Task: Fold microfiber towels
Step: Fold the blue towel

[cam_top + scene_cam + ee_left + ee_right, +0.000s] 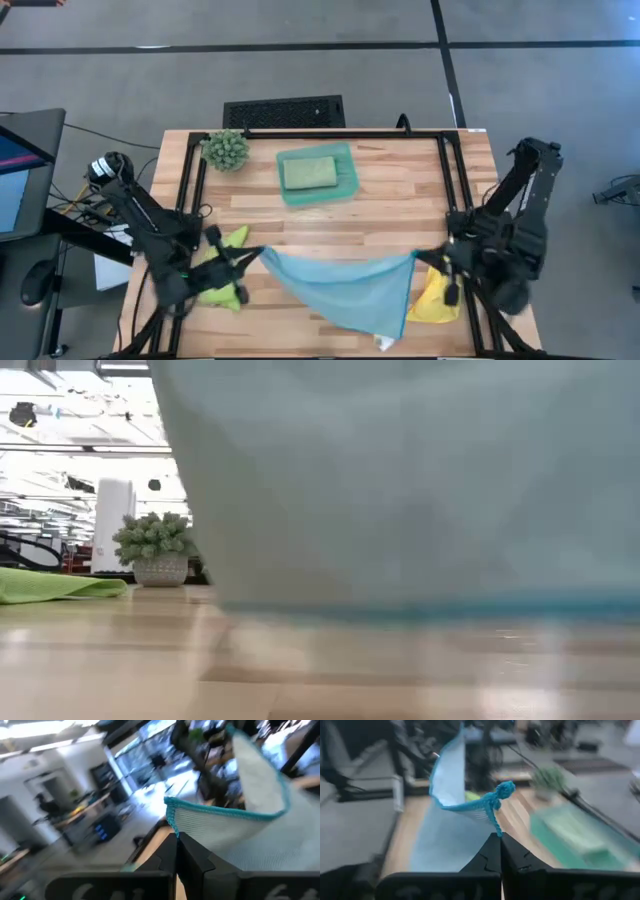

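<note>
A light blue towel (345,285) is stretched between my two grippers over the table's near half, and it fills most of the low view (400,480). My left gripper (258,254) is shut on its left corner and my right gripper (418,258) on its right corner. A lime green towel (225,272) lies crumpled on the table under the left arm. A yellow towel (435,303) lies under the right arm. A pale sage green towel (308,172) lies folded in the teal tray (345,185). My left gripper pinches a hemmed corner (172,820) of the light blue towel between its two shut fingers. The fingers lie about level and point toward the table's right. The top edge runs toward the other gripper and the cloth hangs below. My right gripper pinches the opposite hemmed corner (495,807) of the light blue towel between its shut fingers, the corner bunched above the tips. The fingers point toward the table's left, slanting slightly down. The towel hangs below; whether its lower edge (385,335) touches the table I cannot tell.
A spiky green plant ball (226,150) in a small pot stands at the far left, also in the low view (155,550). The teal tray sits at the far middle. Black frame rails (440,170) run along the table's sides. Bare wood (400,215) lies between the tray and the towel.
</note>
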{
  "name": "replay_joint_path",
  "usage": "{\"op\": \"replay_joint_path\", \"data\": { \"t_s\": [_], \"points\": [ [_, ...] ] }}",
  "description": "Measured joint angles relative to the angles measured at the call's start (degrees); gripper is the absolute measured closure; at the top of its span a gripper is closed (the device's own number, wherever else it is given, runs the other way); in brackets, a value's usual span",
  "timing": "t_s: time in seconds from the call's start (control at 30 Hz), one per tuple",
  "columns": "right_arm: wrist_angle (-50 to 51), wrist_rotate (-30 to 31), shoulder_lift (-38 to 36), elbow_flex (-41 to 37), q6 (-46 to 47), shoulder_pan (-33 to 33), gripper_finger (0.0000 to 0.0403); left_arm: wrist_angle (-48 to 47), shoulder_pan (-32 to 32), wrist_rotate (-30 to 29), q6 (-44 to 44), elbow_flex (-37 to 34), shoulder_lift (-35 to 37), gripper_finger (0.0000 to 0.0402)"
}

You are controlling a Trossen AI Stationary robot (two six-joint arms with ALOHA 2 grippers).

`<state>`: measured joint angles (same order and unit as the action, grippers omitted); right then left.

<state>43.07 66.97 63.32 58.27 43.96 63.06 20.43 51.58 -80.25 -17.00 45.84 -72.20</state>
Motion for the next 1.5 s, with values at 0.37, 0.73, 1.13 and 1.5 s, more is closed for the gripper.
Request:
{"op": "replay_joint_path", "data": {
  "t_s": [0.37,0.73,1.13,1.5],
  "points": [
    [7.21,-14.22,-2.59,-12.97,14.78,-16.97,0.0393,-19.76,-10.35,3.34,28.65,-8.15,-0.05,0.0401],
    [-35.97,-41.43,-2.15,-13.15,-22.31,-11.69,0.0390,-2.50,1.67,25.27,13.50,0.43,-0.05,0.0401],
    [-30.28,-11.41,-3.83,-10.98,-21.85,-4.98,0.0397,-18.45,4.40,-2.53,19.42,2.72,0.04,0.0401],
    [6.00,-19.47,4.78,-11.01,13.20,-22.42,0.0396,-35.51,-9.85,-0.40,53.33,-14.73,-0.03,0.0401]
  ]
}}
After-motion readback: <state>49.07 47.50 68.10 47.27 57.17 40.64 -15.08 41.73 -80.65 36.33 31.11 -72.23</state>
